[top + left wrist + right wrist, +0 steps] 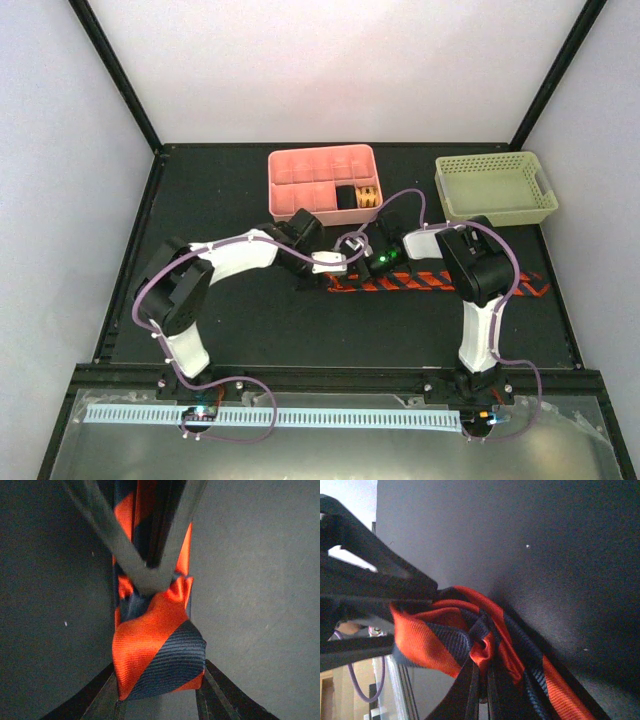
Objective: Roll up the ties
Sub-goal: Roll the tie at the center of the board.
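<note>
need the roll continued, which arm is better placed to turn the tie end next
Left, likely: the left gripper holds the tie by its folded end; the right gripper only pinches behind it.

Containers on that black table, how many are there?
2: a pink divided tray at the back centre, and a pale green mesh basket at the back right.

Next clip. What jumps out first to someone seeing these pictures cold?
The orange-red and navy striped tie, stretched along the middle of the dark table towards the right. Both arms meet at its left end, where the left gripper and the right gripper each pinch the bunched fabric. Behind stand a pink tray and, to its right, a pale green basket.
</note>
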Tool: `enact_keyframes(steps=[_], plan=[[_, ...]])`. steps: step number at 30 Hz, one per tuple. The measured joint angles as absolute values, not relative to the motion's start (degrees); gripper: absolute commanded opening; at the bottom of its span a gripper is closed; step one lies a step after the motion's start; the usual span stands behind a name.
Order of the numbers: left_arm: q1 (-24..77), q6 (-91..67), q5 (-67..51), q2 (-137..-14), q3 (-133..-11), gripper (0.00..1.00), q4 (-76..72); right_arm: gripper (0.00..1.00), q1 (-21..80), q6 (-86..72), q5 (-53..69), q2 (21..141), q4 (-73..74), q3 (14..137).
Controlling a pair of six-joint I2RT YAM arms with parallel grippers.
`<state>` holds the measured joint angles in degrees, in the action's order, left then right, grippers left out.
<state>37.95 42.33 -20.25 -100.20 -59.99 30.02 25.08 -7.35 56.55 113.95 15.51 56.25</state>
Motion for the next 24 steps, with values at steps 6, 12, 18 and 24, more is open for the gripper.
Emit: enact_keyframes(steps=[6,12,18,24], plan=[[40.18,40.58,-21.08,-100.29,-63.05,0.39,30.17,0.02,24.97,-7.35,56.97,114.17,15.51,56.29],[41.63,39.16,-21.12,-103.72,-66.24,0.39,30.39,0.02,24.80,-7.40,57.19,114.19,15.44,56.27],[42.17,38.28,-21.08,-106.67,-69.01,0.38,31.46,0.02,24.14,-7.84,57.93,114.24,14.85,55.75],[42.61,38.17,-20.62,-107.77,-70.74,0.37,33.06,0.02,23.53,-8.36,58.70,114.10,14.15,55.11]])
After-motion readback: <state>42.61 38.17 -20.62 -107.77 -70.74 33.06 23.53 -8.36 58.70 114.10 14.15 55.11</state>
